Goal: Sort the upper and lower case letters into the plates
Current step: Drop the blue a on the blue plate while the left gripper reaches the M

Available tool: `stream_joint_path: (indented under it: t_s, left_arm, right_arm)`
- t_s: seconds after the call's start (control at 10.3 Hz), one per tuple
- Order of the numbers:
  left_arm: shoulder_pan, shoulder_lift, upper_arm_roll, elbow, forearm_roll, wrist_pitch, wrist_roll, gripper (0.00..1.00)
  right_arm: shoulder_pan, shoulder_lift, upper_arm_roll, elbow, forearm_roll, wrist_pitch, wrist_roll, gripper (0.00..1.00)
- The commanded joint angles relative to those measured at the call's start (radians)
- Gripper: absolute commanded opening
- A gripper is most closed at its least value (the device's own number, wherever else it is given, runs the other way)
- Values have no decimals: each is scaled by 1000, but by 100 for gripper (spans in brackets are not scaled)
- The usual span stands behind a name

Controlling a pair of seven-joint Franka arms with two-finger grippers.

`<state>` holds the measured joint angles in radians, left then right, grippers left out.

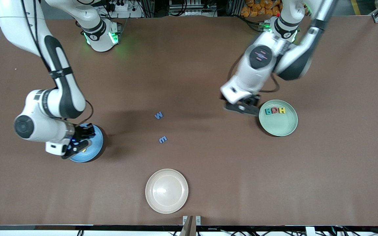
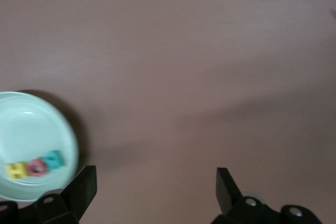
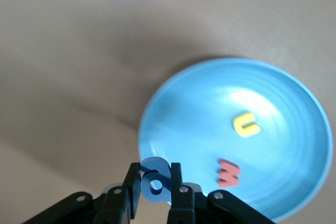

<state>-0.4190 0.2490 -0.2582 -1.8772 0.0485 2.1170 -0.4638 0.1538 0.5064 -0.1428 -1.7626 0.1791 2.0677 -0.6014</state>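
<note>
Blue letter (image 3: 155, 181), pinched flat between the fingers of the right tool (image 3: 154, 192), hanging over the edge of the blue plate (image 3: 294, 182); its round loop faces the wrist camera, stem end up between the pads. In the front view this sits at left centre, right tool (image 1: 79, 141) over the blue plate (image 1: 95, 149).

In the blue plate: yellow letter (image 3: 245, 124) and red letter (image 3: 229, 173), lying flat, apart from each other.

2 blue letters loose on the tabletop (image 1: 189, 65) at frame centre: W-shaped letter (image 1: 158, 115), and below it the E-shaped letter (image 1: 163, 139), both lying slightly tilted. Wide bare tabletop all round them.

Mint plate (image 1: 279, 129), right centre of the front view, holds a row of 3 letters (image 1: 275, 110): teal, red, yellow, touching side by side, row running across the frame near the plate's upper rim.

Left tool (image 1: 241, 107) spread wide, holding nothing, just beside the mint plate's rim.

Cream plate (image 1: 166, 190), bottom centre, near the tabletop's lower edge.
</note>
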Motion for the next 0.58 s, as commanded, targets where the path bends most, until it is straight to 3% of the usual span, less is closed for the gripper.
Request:
stream_joint_path:
  t_s: [0.0,0.1,0.19,0.49]
  left_arm:
    - [-111,116,14,139,-10,-25,-91,100]
    - [-163,142,19,170,-10,-25,-116,100]
    - [-202,166,19,202,-3,-25,-165,100]
    - [-296,306,25,349,-1,-23,-382,100]
  right_arm:
    - [9,6,-4,-21,0,11,-3,3]
    - [9,11,-4,-18,2,14,-3,56]
    - [6,12,-4,-14,0,31,-11,100]
    - [0,26,-4,8,2,52,-1,100]
